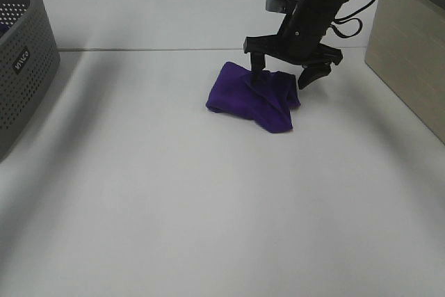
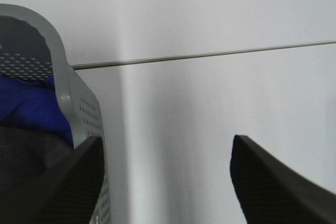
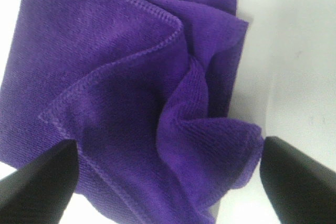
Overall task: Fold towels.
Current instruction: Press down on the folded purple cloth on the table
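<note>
A deep purple towel (image 1: 254, 97) lies crumpled in a heap on the white table, past its middle. My right gripper (image 1: 286, 76) hangs open right over the towel's far part, one finger down at the cloth, the other to its right. In the right wrist view the towel (image 3: 131, 93) fills the frame with rumpled folds and stitched hems between the two open fingers (image 3: 37, 179). My left gripper (image 2: 168, 182) is open and empty beside the grey basket (image 2: 79, 108), out of the exterior high view. No white label shows.
The grey perforated basket (image 1: 21, 67) stands at the table's left edge, with blue cloth (image 2: 26, 103) inside. A beige box (image 1: 410, 53) stands at the right edge. A seam runs across the table behind the towel.
</note>
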Tool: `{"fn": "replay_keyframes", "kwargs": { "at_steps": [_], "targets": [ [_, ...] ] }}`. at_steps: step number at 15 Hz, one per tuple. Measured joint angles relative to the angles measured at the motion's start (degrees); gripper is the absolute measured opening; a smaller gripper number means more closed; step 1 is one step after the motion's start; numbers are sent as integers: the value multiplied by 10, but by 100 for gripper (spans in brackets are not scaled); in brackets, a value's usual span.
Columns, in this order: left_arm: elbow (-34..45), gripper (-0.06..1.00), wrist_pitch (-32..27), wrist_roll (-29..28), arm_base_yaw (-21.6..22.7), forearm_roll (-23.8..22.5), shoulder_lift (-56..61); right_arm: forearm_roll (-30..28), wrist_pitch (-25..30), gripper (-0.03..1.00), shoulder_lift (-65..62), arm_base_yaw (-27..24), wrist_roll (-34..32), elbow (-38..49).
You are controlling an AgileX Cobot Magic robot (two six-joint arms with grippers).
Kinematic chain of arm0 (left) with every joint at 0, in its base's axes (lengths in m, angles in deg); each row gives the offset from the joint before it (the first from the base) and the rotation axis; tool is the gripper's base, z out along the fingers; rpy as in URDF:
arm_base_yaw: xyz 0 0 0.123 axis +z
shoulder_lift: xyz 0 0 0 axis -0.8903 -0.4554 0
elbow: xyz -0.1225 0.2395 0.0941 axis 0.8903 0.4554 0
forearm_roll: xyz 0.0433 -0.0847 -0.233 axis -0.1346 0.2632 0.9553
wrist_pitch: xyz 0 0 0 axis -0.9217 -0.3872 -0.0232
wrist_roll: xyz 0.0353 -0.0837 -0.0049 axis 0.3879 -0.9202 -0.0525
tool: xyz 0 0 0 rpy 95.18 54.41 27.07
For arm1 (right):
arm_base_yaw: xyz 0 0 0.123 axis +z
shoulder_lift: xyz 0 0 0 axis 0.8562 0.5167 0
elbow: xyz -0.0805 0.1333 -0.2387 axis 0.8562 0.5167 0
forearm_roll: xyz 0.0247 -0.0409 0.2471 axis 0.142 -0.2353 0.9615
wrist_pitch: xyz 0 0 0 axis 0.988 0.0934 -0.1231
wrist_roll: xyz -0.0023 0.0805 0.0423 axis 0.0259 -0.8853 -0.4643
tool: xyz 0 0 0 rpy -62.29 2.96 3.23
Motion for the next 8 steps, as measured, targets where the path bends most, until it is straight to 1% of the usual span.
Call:
{"fn": "replay_keyframes", "kwargs": {
  "at_steps": [5,8],
  "targets": [
    [0,63,0,0,0,1,0,3,-3,89,18,11,5,0],
    [0,63,0,8,0,2,0,-47,-5,89,20,22,5,0]
  ]
}}
